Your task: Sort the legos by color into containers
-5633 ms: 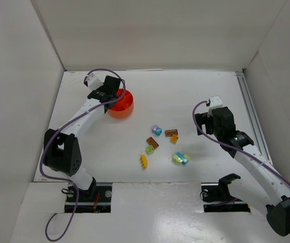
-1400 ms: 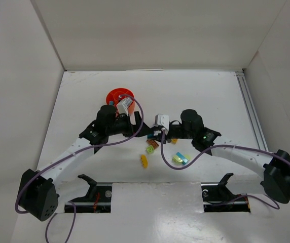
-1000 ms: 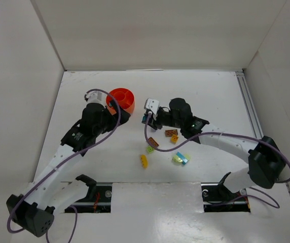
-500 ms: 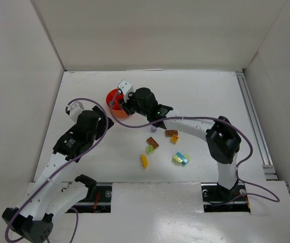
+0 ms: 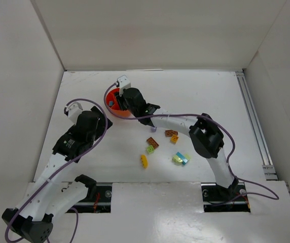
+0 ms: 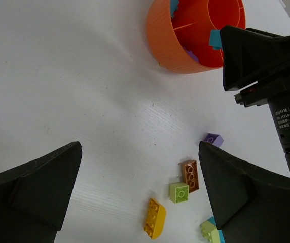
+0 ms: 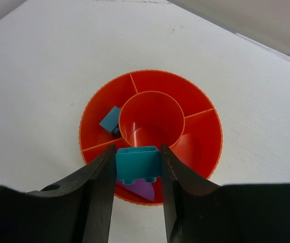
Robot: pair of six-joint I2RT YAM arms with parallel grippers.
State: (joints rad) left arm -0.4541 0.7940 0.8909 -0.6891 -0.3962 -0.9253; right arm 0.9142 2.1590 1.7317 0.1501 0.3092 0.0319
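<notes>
My right gripper is shut on a cyan lego and hangs just above the near edge of the round orange-red dish. Inside the dish, another cyan lego lies in the left compartment and a purple piece in the near one. In the top view the dish sits at back left with the right gripper over it. My left gripper is open and holds nothing, hovering over bare table near the dish. Loose legos lie mid-table: purple, brown, lime green, yellow.
More legos lie right of the pile: a brown one, an orange one, and a pale yellow and cyan pair. The right arm stretches across the table's middle. White walls enclose the table; a rail runs along the right side.
My right gripper carried the cyan lego from the pile leftward and back to over the dish. My left arm drew away from the dish, toward the near left.
</notes>
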